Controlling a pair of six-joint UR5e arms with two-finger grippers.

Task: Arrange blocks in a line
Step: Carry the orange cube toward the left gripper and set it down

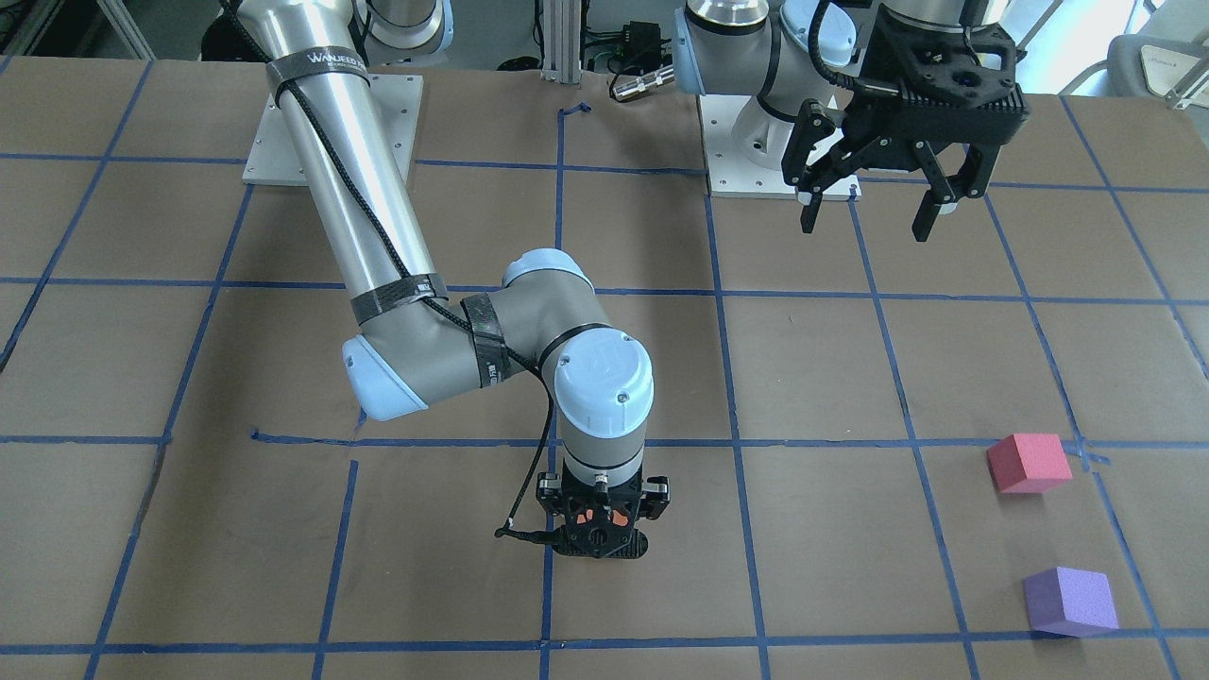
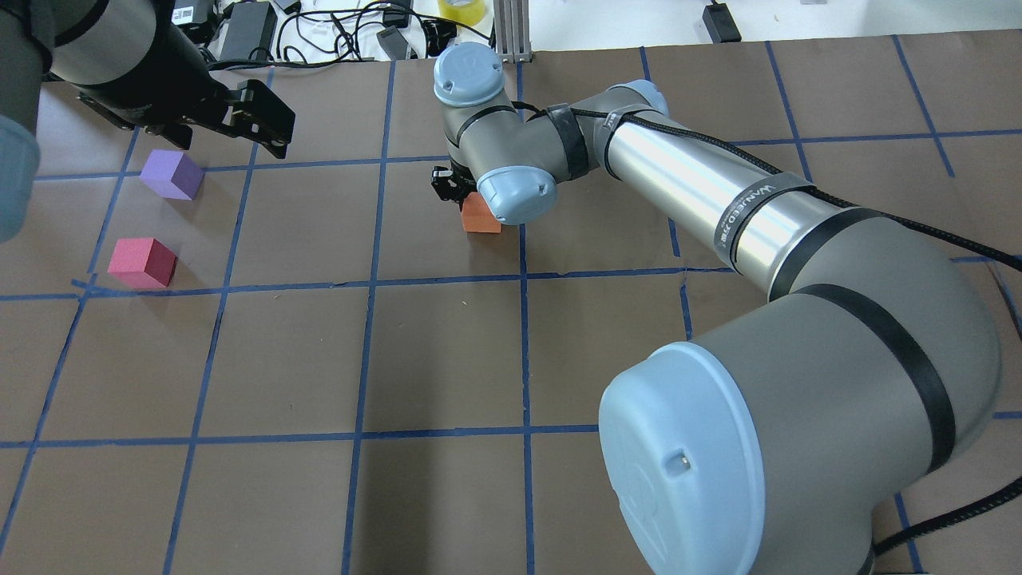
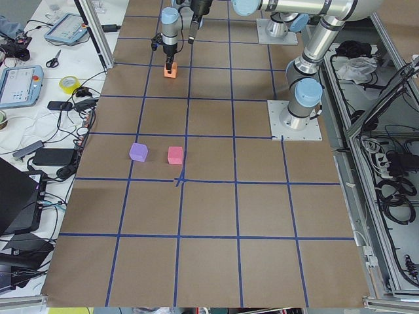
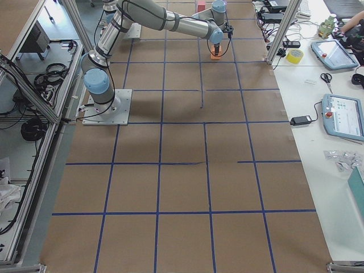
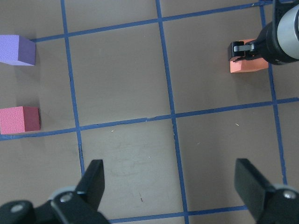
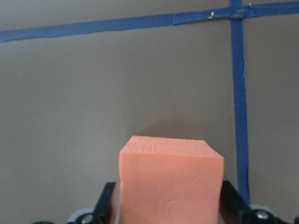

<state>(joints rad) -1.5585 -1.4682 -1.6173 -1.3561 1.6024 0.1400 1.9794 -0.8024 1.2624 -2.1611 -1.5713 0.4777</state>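
The counter (image 1: pixel 812 368) is covered in matte brown paper, marked into squares by a grid of blue tape (image 1: pixel 723 368). The tape is slightly wrinkled and patched at some crossings.

The right end effector (image 1: pixel 602 529) points straight down near the middle of the counter. Its black fingers (image 6: pixel 106 205) are opening on two opposite sides of the orange block (image 6: pixel 170 182). This block is a square-edged cube with a fine, grainy, foam-like surface and no shine. It is just beside a tape line. The block is low over the paper, and I cannot tell whether its underside touches it.

The pink block (image 1: pixel 1029 463) and the purple block (image 1: pixel 1070 601) lie on the counter at the robot's left, well apart from the orange one. They are near each other but not touching. Both are matte cubes of the same size and the same soft, foam-like look. The pink one is just beside a tape crossing. The purple one is farther from the robot.

The left end effector (image 1: pixel 866 227) hangs above the counter, near its own base plate. Its angular black fingers are spread wide and grip nothing.
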